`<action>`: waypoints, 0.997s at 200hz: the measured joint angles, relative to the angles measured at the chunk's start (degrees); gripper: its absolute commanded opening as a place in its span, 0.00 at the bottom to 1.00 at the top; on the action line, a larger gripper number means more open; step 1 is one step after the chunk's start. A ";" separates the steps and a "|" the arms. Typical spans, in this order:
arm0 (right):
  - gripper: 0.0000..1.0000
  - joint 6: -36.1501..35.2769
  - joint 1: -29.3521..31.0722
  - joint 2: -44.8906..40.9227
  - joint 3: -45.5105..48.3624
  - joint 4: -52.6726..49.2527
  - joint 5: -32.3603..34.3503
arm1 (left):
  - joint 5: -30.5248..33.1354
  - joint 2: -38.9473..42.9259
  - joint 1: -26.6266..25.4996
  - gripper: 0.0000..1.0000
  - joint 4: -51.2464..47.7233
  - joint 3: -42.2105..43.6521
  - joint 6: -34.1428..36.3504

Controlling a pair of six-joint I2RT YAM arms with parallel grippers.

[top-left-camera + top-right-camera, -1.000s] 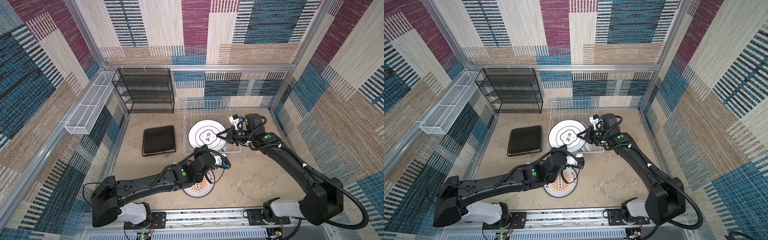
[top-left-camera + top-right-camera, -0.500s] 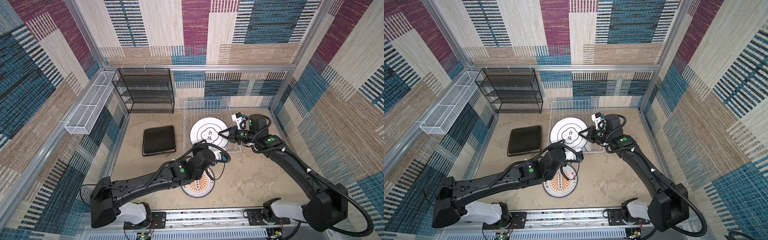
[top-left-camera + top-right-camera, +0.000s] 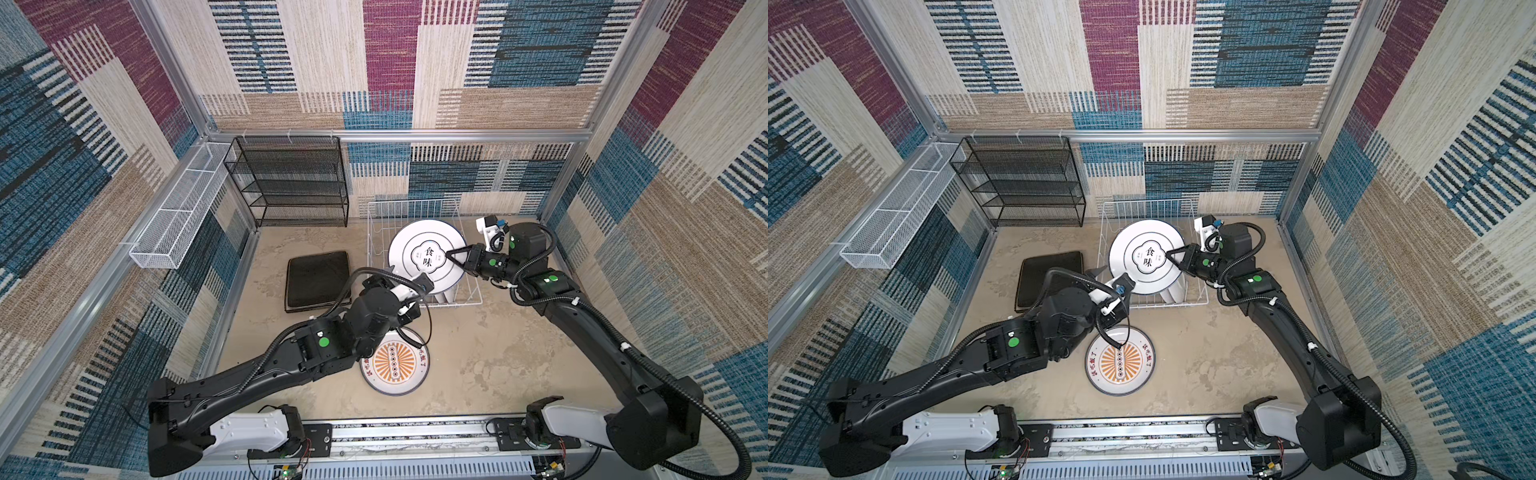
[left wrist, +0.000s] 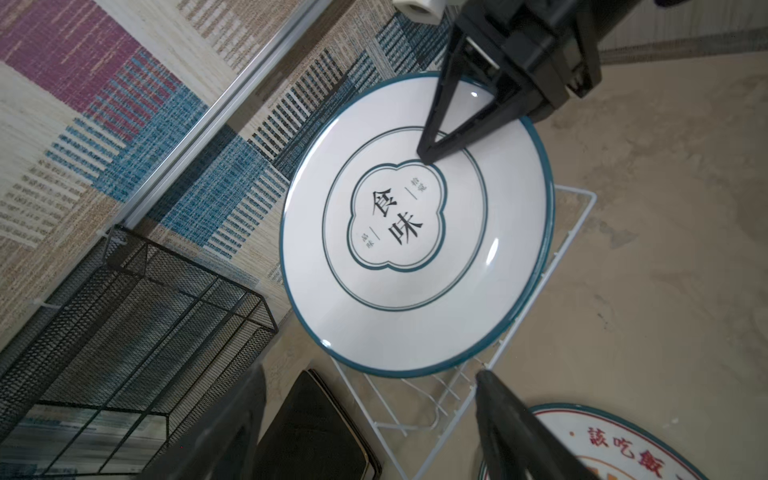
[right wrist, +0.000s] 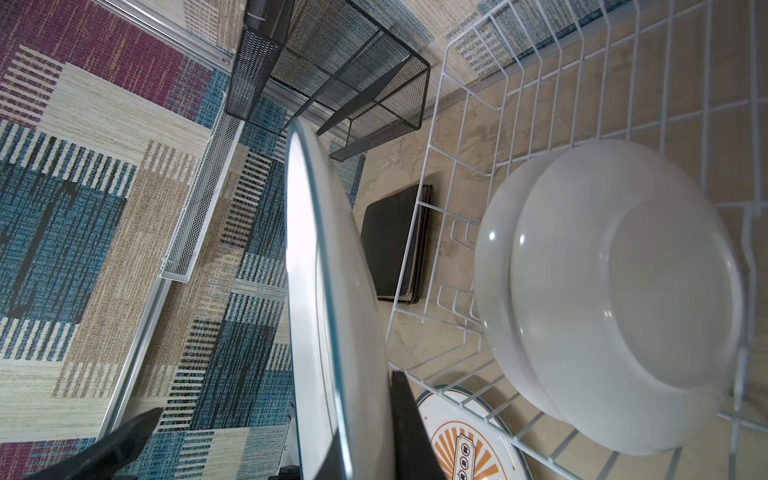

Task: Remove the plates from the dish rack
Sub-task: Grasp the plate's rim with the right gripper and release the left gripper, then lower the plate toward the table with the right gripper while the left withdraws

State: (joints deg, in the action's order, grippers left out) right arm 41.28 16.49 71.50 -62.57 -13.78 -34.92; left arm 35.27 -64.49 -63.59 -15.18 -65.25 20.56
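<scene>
Plates (image 3: pixel 428 257): right pincer (image 3: pixel 449 255) pinches one; two in dish rack (image 3: pixel 411 210); one on table (image 3: pixel 498 353); left pincer (image 4: pixel 370 374) spread.

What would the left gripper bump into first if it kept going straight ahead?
Probably the round white plate held by the right gripper above the dish rack; the left gripper, jaws open, faces its rim, though depth is unclear.

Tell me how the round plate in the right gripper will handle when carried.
The round plate looks rigid, so probably won't flex. Its glaze shows glints, so it may slip in the right gripper, pinching one side only. Likely ceramic: fragile if dropped.
</scene>
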 measured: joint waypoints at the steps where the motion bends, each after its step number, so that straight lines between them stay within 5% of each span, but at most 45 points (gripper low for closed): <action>1: 0.00 0.00 0.00 -0.02 0.02 0.07 0.00 | -0.07 0.28 0.17 0.84 0.00 0.00 -0.57; 91: 0.00 -0.48 -0.07 -1.22 2.10 2.82 -1.42 | -22.34 13.55 21.31 0.86 0.13 8.57 -48.00; 157: 0.00 -0.13 -0.07 -1.44 3.26 4.63 -4.17 | -40.09 6.80 31.74 0.84 4.46 10.62 -64.30; 199: 0.00 -0.09 -0.07 -0.72 3.28 4.98 -6.19 | -49.51 0.74 33.66 0.77 13.40 12.26 -70.20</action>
State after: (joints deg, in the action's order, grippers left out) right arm 41.19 16.43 70.78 -59.29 -8.80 -41.10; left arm -14.24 -63.75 -29.93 -1.78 -52.99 -49.65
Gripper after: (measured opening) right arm 0.113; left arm 0.797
